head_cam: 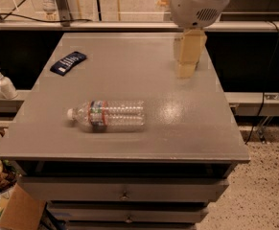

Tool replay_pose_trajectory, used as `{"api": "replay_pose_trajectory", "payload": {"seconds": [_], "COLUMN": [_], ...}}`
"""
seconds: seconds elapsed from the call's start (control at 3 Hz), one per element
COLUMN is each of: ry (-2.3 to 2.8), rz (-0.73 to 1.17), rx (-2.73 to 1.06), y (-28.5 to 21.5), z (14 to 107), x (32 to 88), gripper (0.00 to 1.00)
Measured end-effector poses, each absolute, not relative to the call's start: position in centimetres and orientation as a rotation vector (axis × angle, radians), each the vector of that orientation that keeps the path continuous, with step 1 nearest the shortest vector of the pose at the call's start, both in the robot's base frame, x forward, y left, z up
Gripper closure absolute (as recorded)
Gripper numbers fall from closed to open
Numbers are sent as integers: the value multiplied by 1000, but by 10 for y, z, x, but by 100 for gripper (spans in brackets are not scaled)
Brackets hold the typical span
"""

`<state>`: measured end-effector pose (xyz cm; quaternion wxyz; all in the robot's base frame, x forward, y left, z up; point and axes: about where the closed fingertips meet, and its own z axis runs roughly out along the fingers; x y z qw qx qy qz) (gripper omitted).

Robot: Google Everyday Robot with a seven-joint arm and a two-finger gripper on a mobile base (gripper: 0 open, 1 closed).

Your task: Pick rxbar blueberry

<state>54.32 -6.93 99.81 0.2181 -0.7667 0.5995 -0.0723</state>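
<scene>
While the end effector (187, 61) hangs over the upper right of the desk (191, 128), its degree of opening cannot be told. Rxbar blueberry (68, 62) lies flat at upper left, close to the desk's left edge and well apart from the end effector. Judged light, thin and crinkly, with a slick wrapper; a pinch across its narrow width is advised. Open surface lies between them; the water bottle (110, 114) rests lower, clear of that path.

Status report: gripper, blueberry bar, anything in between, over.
Gripper over table, far right. Rxbar blueberry flat at far left, untouched, apart from gripper. Water bottle lying nearer front, not between them.
</scene>
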Motion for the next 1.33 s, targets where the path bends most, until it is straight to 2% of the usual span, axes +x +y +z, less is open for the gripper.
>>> {"api": "replay_pose_trajectory", "payload": {"seconds": [0.33, 1.0, 1.33], "ry": [1583, 1518, 1506], "rz": [-99, 108, 128], "rx": [-2166, -2261, -2255], "y": [-34, 71, 130], "z": [965, 894, 889], "x": [563, 633, 678], "gripper": [0, 0, 0]}}
